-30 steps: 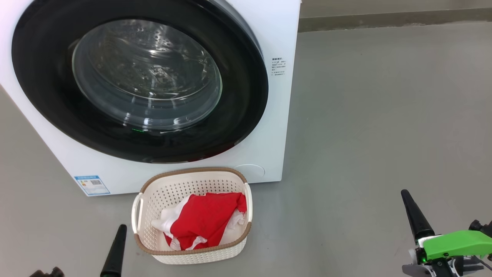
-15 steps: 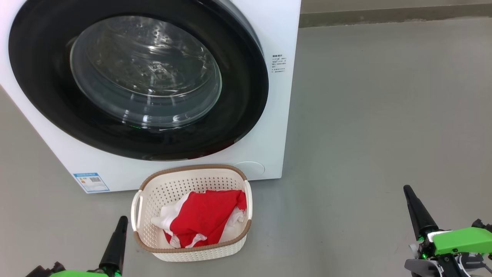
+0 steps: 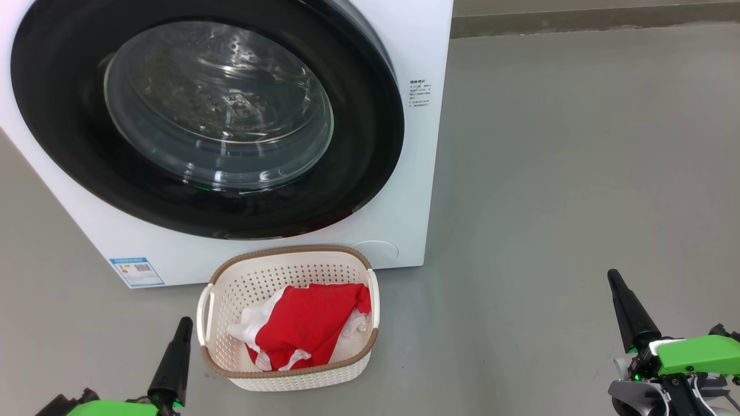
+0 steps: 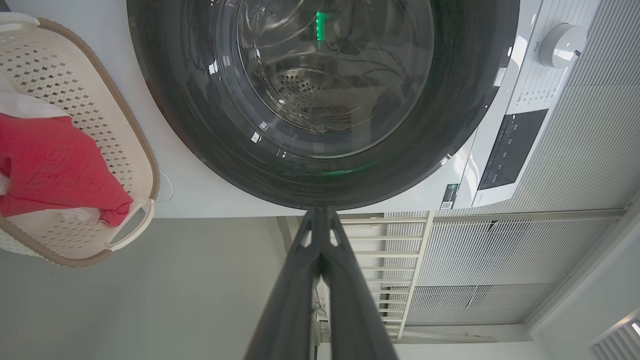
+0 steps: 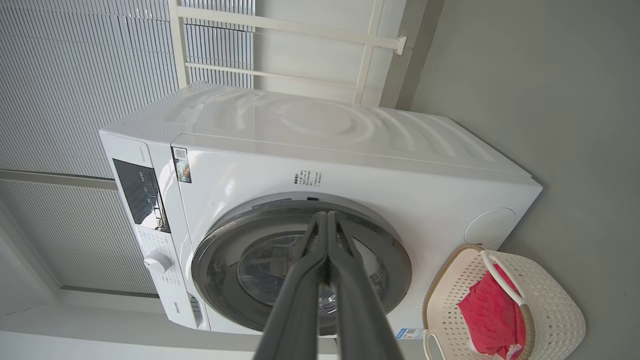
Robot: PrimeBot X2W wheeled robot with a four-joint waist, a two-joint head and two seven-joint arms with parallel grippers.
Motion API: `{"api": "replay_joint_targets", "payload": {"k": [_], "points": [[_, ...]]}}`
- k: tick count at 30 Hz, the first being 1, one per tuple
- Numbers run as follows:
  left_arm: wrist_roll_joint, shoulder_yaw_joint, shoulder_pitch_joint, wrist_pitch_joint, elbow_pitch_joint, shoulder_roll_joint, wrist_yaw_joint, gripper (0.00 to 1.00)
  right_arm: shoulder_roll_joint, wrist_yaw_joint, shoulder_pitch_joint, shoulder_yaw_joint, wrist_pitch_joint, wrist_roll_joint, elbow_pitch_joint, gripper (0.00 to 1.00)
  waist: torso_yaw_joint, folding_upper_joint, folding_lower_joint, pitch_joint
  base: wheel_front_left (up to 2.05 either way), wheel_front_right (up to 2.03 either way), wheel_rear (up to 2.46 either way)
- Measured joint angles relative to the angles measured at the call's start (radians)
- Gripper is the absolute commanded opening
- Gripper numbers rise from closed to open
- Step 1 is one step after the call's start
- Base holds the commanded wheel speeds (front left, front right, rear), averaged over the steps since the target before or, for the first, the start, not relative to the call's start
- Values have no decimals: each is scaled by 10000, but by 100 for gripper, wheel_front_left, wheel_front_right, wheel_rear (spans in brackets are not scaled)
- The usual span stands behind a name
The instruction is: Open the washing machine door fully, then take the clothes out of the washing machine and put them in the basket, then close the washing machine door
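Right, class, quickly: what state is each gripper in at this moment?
Left gripper: jaws closed, holding nothing.
Right gripper: jaws closed, holding nothing.

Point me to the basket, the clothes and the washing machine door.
basket [image 3: 300, 380], head view, front wall.
clothes [image 3: 306, 326], head view, red fabric's middle.
washing machine door [image 3: 367, 138], head view, black rim, right side.

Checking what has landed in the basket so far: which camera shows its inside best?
The head view: it looks down into the basket, with the whole rim and the red clothes visible. The left wrist view cuts it off at the edge; the right wrist view shows it sideways in a corner.
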Motion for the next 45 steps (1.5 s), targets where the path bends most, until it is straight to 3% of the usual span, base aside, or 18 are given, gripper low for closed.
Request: {"api": "replay_joint_targets", "payload": {"k": [45], "points": [[0,2,0,0,0,0,0,0,4,0,0,-8,0,0,-2,0,0,0,0,-1,0,0,0]]}}
